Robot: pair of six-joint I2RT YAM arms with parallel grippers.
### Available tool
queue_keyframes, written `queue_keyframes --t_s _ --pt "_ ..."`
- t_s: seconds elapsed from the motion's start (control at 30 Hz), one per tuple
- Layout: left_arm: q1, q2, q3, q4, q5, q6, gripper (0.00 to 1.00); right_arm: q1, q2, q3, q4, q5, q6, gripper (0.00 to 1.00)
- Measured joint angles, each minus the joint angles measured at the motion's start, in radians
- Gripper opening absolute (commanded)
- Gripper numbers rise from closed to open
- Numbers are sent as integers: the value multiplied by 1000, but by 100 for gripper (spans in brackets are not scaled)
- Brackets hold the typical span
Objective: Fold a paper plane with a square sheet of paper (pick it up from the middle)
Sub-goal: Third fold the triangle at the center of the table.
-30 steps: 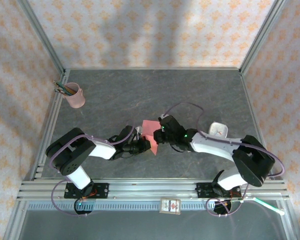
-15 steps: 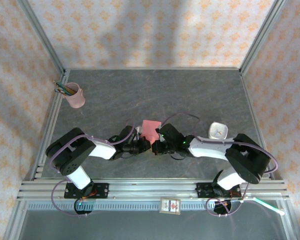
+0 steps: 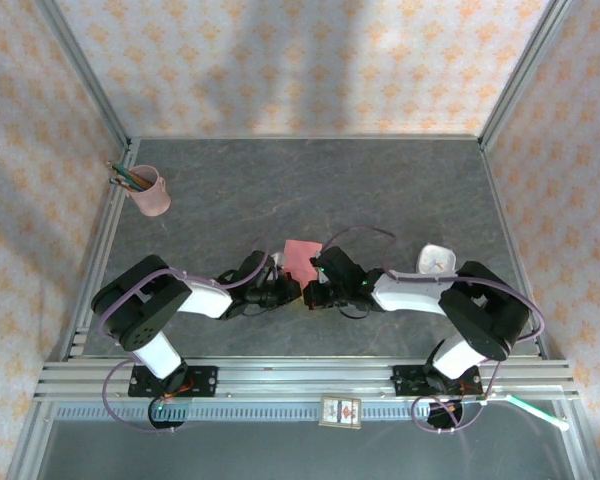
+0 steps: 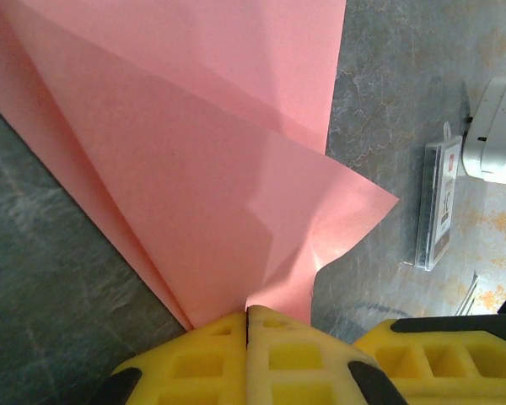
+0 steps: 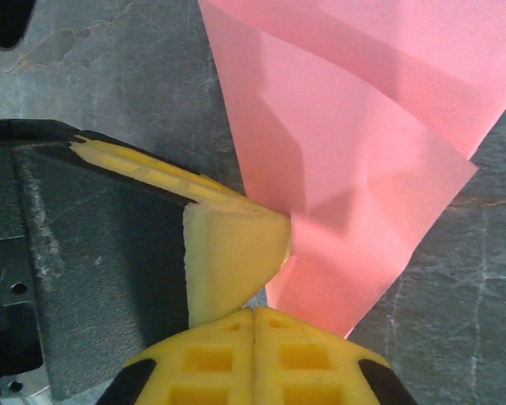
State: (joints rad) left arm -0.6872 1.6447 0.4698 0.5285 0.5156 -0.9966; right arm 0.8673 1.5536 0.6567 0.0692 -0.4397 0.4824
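With the left tool (image 4: 247, 314) clamped on the thin salmon-pink folded paper sheet (image 4: 236, 169) and the right tool (image 5: 253, 314) closed together at its corner, keep edges aligned and crease slowly.

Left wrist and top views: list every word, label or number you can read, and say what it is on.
Nothing is legible.
Small box: printed label with red and dark marks, too blurred to read; too small from above.
Salmon-pink paper: plain, no print.
Pink pencil cup: no lettering visible.
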Motion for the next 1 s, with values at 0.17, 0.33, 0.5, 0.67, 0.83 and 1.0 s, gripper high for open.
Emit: queue_keyframes --t_s 0.17,0.33,0.5,0.67,0.83,1.0 --pt "0 0 2 -2 0 2 0 -9 36 0 1 10 -12 0" --pt "0 0 3 -3 0 3 0 -12 42 1 7 13 -21 0" --pt "0 0 4 -6 1 3 0 -13 37 1 5 12 -23 0" --pt "0 0 5 -8 1 3 0 -16 5 1 -1 -6 -14 0" --pt "0 0 5 -8 0 4 0 -19 -25 -14 16 -31 5 0" --pt "0 0 5 -9 1 4 0 -19 -18 -44 51 -52 16 0"
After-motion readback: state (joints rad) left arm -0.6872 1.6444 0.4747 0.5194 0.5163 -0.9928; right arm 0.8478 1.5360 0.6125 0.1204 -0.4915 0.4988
